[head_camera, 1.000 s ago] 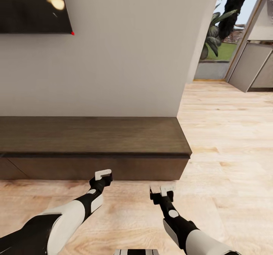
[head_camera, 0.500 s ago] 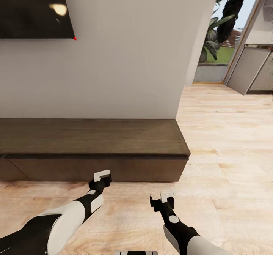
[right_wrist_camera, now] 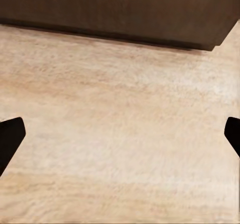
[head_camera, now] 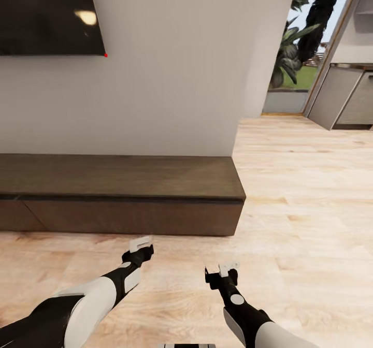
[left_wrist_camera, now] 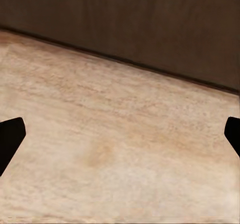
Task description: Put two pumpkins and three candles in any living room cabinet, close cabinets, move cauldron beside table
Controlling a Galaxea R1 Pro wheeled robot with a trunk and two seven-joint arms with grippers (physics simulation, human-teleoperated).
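Since a moment ago the whole view has slid, so the robot has backed off a little from the cabinet [head_camera: 124, 182]. Both hands hang low over the wood floor [head_camera: 300, 223], the left gripper [head_camera: 140, 245] and right gripper [head_camera: 223, 271] spread apart and holding nothing. Farther off, the cabinet sits shut against the wall [head_camera: 171, 78]; I think the robot must next go find a pumpkin or candle.

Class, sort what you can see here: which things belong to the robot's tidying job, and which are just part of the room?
Job:
cabinet, drawer fronts shut
left gripper, open and empty
right gripper, open and empty

Just there:
TV on the wall
wood floor
plant outside the doorway
grey unit at far right
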